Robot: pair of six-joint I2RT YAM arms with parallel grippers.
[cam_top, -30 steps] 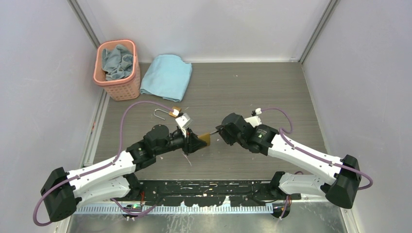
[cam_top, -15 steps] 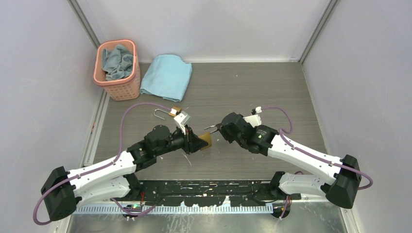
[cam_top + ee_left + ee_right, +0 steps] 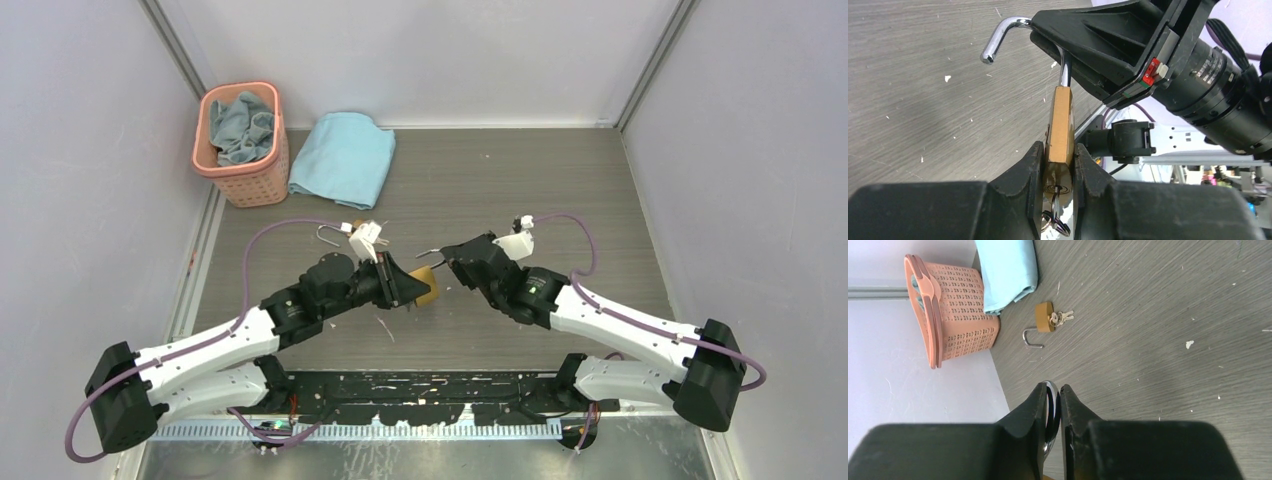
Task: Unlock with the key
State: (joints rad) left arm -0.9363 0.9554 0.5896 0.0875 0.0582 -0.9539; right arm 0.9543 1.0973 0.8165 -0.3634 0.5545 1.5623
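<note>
The right gripper (image 3: 1052, 388) is pinched on a shiny shackle (image 3: 1052, 407), its fingers (image 3: 1028, 410) almost meeting around it. Farther off on the grey table (image 3: 1158, 340) lies a brass padlock (image 3: 1044, 316) with its hoop (image 3: 1032, 339) swung open and keys (image 3: 1062, 316) at its other end. Close by, not touching it, are a blue towel (image 3: 1008, 270) and a pink basket (image 3: 955, 315)

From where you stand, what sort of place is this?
Most likely a robot testing booth in a lab: plain white walls box in a bare table, two robot arms are bolted at its near edge, and a laundry basket, towel and padlock look like practice props.
</note>
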